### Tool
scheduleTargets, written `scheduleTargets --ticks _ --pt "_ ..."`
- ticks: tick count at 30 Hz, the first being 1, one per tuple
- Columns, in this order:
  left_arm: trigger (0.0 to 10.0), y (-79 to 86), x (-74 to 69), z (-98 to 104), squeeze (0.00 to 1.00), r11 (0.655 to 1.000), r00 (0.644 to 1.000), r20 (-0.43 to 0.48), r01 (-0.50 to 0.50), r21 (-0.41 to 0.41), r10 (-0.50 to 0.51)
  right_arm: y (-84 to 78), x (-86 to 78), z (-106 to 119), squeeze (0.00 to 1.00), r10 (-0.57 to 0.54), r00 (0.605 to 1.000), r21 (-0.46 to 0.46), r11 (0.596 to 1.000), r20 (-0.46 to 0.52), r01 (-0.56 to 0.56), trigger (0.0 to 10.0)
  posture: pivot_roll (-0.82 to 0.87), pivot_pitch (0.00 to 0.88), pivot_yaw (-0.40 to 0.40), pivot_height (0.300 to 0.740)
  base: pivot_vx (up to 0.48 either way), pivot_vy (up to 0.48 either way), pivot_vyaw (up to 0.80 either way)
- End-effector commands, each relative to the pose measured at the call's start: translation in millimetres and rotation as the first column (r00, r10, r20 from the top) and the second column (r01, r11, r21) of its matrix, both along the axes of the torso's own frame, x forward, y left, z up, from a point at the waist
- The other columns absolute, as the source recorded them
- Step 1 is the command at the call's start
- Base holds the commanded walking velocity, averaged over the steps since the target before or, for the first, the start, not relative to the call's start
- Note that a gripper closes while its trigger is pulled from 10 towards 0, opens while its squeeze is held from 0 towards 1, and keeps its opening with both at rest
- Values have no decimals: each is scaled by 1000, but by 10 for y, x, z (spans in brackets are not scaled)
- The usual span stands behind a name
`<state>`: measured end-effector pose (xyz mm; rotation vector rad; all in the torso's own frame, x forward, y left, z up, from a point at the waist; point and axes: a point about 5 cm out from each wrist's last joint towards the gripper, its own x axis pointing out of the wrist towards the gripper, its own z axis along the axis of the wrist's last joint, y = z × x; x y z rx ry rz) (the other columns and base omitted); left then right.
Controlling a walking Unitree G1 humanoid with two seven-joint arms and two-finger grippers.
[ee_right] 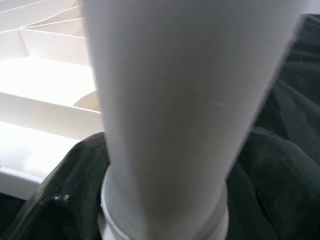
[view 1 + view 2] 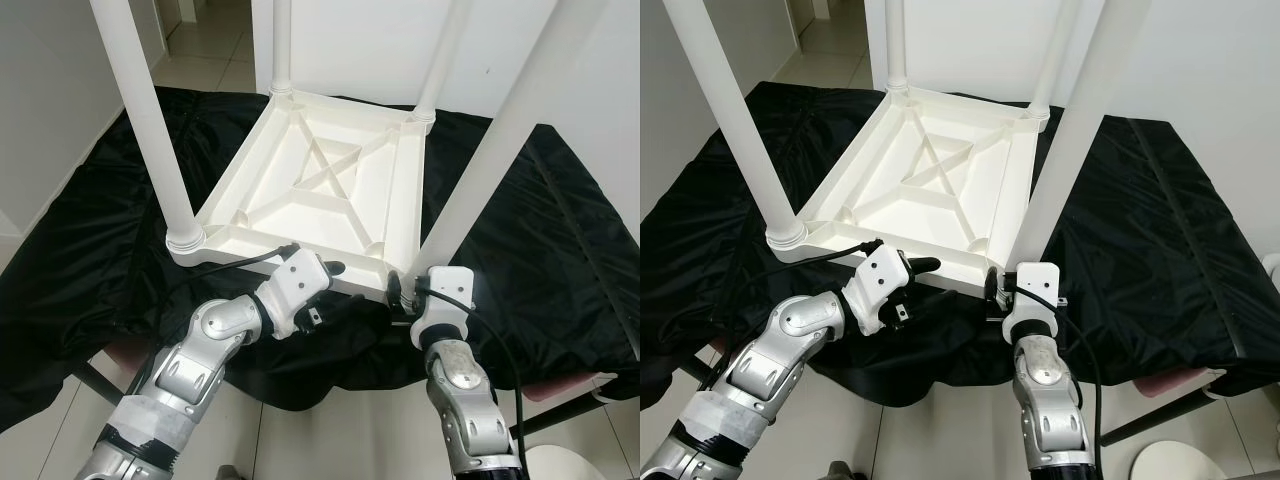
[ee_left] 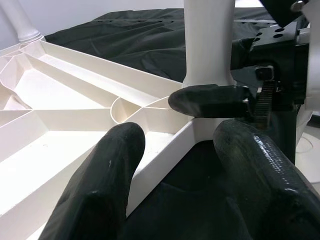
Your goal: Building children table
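Note:
A white plastic children's table (image 2: pixel 318 180) lies upside down on a black cloth, its four legs pointing up. My left gripper (image 2: pixel 335 283) is at the table's near edge, open, with one finger (image 3: pixel 107 185) inside the rim and the other finger (image 3: pixel 257 175) outside it. My right gripper (image 2: pixel 400 291) is at the near right corner, shut on the base of the near right leg (image 2: pixel 480 170), which fills the right wrist view (image 1: pixel 175 100). One of its fingers (image 3: pixel 210 101) wraps the leg just above the socket.
The black cloth (image 2: pixel 560 230) covers a low raised surface and hangs over its edges. The near left leg (image 2: pixel 150 120) and two far legs (image 2: pixel 281 45) stand tall around the work. Tiled floor (image 2: pixel 330 440) lies below, with white walls behind and at left.

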<state>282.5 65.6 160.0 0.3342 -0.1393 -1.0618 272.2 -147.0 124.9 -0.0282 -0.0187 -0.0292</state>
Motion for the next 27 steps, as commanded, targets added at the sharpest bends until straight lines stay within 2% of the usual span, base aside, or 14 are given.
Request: scheduleTargets --ticks 1,2,4,5,6,7,9,14,17,18,20,24,25,27 --pt "10000 -8 -18 -26 0 1000 1000 -9 13 16 -13 -68 -38 -17 0 55 998 2 998 0 -55 10000 -25 68 -41 740 0 0 0" --pt "10000 -8 -18 -26 0 1000 1000 -9 13 16 -13 -68 -38 -17 0 55 998 2 998 0 -55 10000 -25 68 -41 740 0 0 0" --pt "10000 -6 -8 -19 0 1000 1000 -7 12 16 -12 -148 -34 22 0 217 976 -44 975 18 -216 10000 -34 70 -32 740 0 0 0" --pt "10000 -6 -8 -19 0 1000 1000 -7 12 16 -12 -148 -34 22 0 217 976 -44 975 18 -216 10000 -34 70 -32 740 0 0 0" --pt "10000 -8 0 -16 0 1000 1000 -7 13 15 -13 -216 1 60 0 355 935 -96 931 10 -352 10000 -39 72 -23 740 0 0 0" --pt "10000 -8 0 -16 0 1000 1000 -7 13 15 -13 -216 1 60 0 355 935 -96 931 10 -352 10000 -39 72 -23 740 0 0 0" --pt "10000 -14 0 -17 0 1000 1000 -8 16 15 -15 -265 40 102 0 444 896 -132 888 -3 -441 10000 -39 72 -23 740 0 0 0" --pt "10000 -19 -4 -20 0 1000 1000 -9 18 15 -17 -291 59 125 0 481 876 -147 866 -12 -478 10000 -39 72 -23 740 0 0 0" --pt "10000 -29 10 -2 0 1000 1000 -7 19 13 -19 -333 166 193 0 564 825 -179 808 -40 -561 10000 -35 75 -10 740 0 0 0" --pt "10000 -29 10 -2 0 1000 1000 -7 19 13 -19 -333 166 193 0 564 825 -179 808 -40 -561 10000 -35 75 -10 740 0 0 0" --pt "10000 -36 24 15 0 1000 1000 -4 19 11 -19 -367 275 226 0 645 759 -209 732 -90 -648 10000 -31 74 -6 740 0 0 0" --pt "10000 -31 29 21 0 1000 1000 -3 18 10 -17 -382 330 215 0 668 734 -225 702 -118 -675 10000 -25 74 -2 740 0 0 0" --pt "10000 -23 32 30 0 1000 1000 0 15 11 -15 -381 382 204 0 690 709 -234 672 -148 -703 6196 -22 72 -3 740 0 0 0" --pt "10000 -21 33 33 0 1000 1000 1 14 10 -14 -377 391 199 0 698 698 -236 660 -158 -713 6196 -22 72 -3 740 0 0 0"
